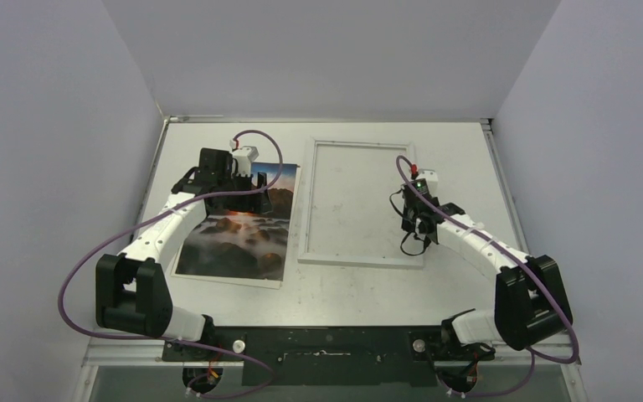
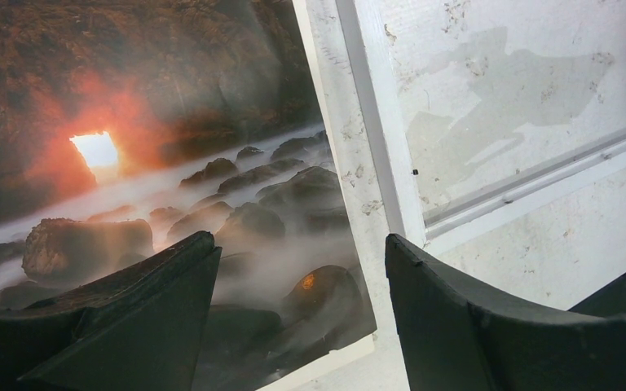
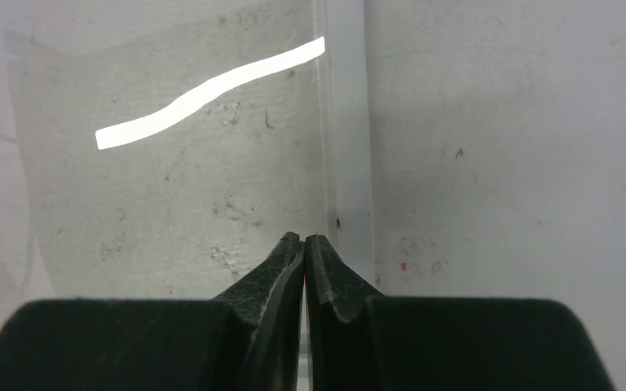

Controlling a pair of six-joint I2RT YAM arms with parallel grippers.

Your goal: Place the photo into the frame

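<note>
**Top, left-wrist and right-wrist views of the bench.** The photo (image 1: 236,239) lay flat on the table (image 1: 469,167), picture side up, on the left half of the work surface. It sat just beside the frame (image 1: 360,260) and outside it, and its long right edge ran close along the frame's left rail. The frame lay flat near the table's centre, and its pane showed only the pale surface beneath.

The left gripper (image 1: 249,199) was positioned over the upper part of the photo. In the left-wrist view (image 2: 300,241) its two dark fingers (image 2: 143,309) were spread wide with nothing between them. One was above the misty rocks of the photo (image 2: 171,163) and the other above the frame's corner (image 2: 381,163).

The right gripper (image 1: 417,219) was at the frame's right rail. In the right-wrist view (image 3: 304,238) its fingertips were pressed fully together and gripped nothing, and they pointed at the white rail (image 3: 344,122). A bright streak of reflected light (image 3: 212,85) crossed the pane to the left of that rail, and bare table lay to its right. Whether the closed tips actually touched the rail could not be judged from these angles.
</note>
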